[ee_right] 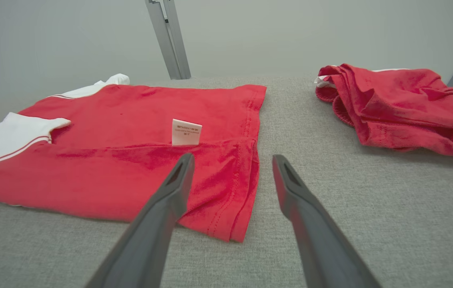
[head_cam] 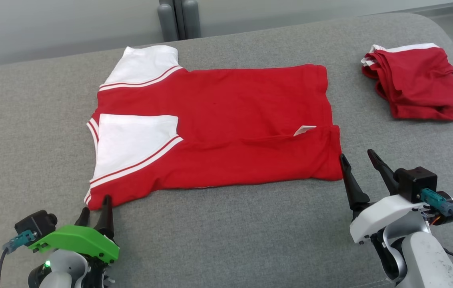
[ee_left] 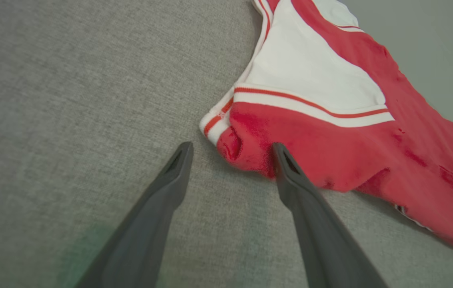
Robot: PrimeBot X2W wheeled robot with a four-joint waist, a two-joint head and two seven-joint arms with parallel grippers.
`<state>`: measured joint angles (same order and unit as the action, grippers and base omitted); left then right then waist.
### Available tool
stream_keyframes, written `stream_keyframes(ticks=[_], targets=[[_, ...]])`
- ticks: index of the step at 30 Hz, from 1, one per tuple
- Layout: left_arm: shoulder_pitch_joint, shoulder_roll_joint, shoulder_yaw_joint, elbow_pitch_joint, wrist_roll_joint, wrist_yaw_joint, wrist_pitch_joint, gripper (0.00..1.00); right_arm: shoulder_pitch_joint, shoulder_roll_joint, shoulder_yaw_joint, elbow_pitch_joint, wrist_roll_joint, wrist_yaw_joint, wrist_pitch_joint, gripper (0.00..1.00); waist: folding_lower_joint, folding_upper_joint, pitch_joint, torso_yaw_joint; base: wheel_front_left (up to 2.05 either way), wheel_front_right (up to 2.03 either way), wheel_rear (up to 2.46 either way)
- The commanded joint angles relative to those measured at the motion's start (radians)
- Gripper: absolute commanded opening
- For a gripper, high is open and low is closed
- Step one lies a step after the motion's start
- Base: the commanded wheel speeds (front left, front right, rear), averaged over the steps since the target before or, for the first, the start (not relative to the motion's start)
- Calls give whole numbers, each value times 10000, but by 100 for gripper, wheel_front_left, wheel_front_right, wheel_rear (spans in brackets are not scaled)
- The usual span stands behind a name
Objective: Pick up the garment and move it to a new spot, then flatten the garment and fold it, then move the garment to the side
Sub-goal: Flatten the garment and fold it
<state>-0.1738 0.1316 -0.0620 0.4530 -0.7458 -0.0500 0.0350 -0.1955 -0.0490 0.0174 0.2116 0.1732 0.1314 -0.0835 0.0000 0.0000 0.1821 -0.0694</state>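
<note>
Robot hands frame the bottom of the head view: the left hand (head_cam: 95, 204), under a green cover at lower left, and the right hand (head_cam: 356, 154), on a white wrist at lower right. Both are spread wide and grasp nothing. Above them, across the middle of the frame, a red shirt (head_cam: 218, 108) with white sleeves lies flat on the grey cloth-covered desk (head_cam: 30, 132), collar end toward the left and hem toward the right. Its lower edge is folded up over the body, leaving a small white label (head_cam: 304, 130) exposed right of centre. The left hand's fingertips sit at the shirt's lower-left corner. In the left wrist view one finger (ee_left: 290, 172) overlaps the red edge there, though contact cannot be confirmed. The right hand's nearer finger (head_cam: 350, 180) stands just beside the shirt's lower-right corner, and in the right wrist view the spread fingers straddle the hem. A second red garment (head_cam: 418, 86), folded and trimmed in white, rests well apart at upper right. A grey post (head_cam: 178, 20) rises behind the desk at top centre.
</note>
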Motion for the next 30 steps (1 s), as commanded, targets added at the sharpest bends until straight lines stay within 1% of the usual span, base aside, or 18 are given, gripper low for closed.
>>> stream_keyframes(ticks=[1,2,3,4,5,7,14,18,26,27,28,30], targets=[[-203,-54,68,19,-145,-66,65,100,-69,-31,23,-29,-26,-16,13,100,0,0,181,-148,0,0,0],[-250,-75,87,55,-230,-88,85,99,-100,-32,28,-16,-42,-16,24,100,0,0,224,-174,0,0,0],[-290,-82,96,77,-254,-105,90,91,-125,-31,41,-4,-49,-16,16,100,0,0,259,-198,0,0,0],[-404,-119,118,114,-341,-129,47,47,-175,-31,56,54,-54,-16,53,100,0,0,318,-234,0,0,0],[-460,-126,119,123,-373,-155,10,35,-196,-32,60,88,-42,-16,70,100,0,0,341,-243,0,0,0],[-614,-101,131,91,-312,-210,-190,0,-253,-32,55,224,49,-16,124,100,0,0,389,-249,0,0,0],[-806,36,-25,-297,-20,-401,-873,0,-609,-30,-28,1136,563,-16,271,100,0,0,427,-109,0,0,0],[-612,40,-170,-675,36,-490,-1005,0,-965,-30,107,1932,794,-16,239,100,0,0,427,28,0,0,0],[-285,35,-325,-1364,129,-490,-1139,0,-1683,-32,641,3786,1063,-16,369,99,0,0,438,328,0,0,0],[-243,43,-341,-1429,140,-488,-1157,0,-1785,-30,685,4042,1140,-16,326,81,0,0,435,350,0,0,0],[-215,43,-341,-1471,140,-491,-1194,0,-1855,-30,711,4216,1175,-14,281,44,0,0,428,367,0,0,0],[-188,69,-357,-1563,164,-504,-1247,0,-2038,-20,783,4599,1300,-14,169,11,0,0,408,403,0,0,0]])
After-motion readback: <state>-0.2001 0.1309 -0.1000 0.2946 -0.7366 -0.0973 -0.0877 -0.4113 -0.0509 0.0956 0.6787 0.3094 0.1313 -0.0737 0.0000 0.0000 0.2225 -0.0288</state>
